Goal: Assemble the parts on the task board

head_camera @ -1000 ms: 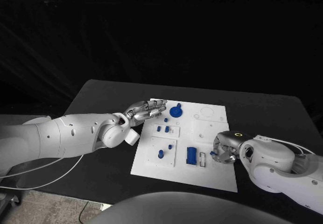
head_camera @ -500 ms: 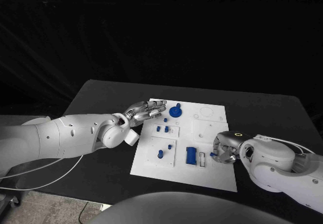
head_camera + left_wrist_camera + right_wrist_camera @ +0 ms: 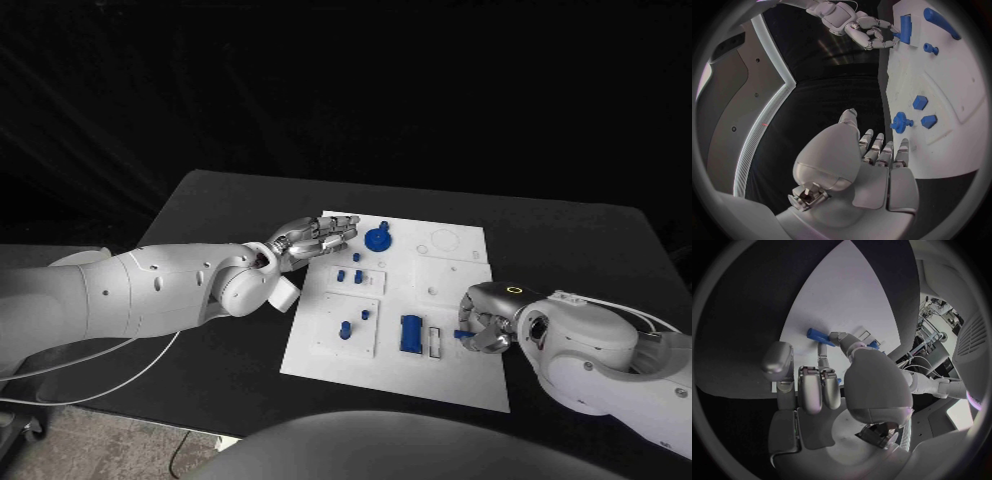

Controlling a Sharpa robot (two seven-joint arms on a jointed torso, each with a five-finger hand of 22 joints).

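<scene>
The white task board [image 3: 433, 372] lies mid-table with several blue parts on it: a round knobbed piece [image 3: 378, 238], small pegs [image 3: 348, 274] and a blue block [image 3: 411, 332]. My right hand [image 3: 485, 325] is curled at the board's right edge. Its thumb and a finger pinch a small blue peg [image 3: 462, 333] that lies low on the board [image 3: 836, 300]; the peg [image 3: 817, 334] sits at the fingertips [image 3: 837, 337]. My left hand [image 3: 310, 238] hovers at the board's far left corner, fingers stretched out together [image 3: 882, 150] and holding nothing, close to a blue gear-like part [image 3: 901, 122].
The black table [image 3: 577, 240] surrounds the board, with bare room to the right and the far side. The left wrist view shows my right hand [image 3: 870, 32] beside the blue block [image 3: 906, 29], and a long blue piece [image 3: 941, 22].
My right hand has stayed where it was, still holding the blue peg. The left hand has stayed put.
</scene>
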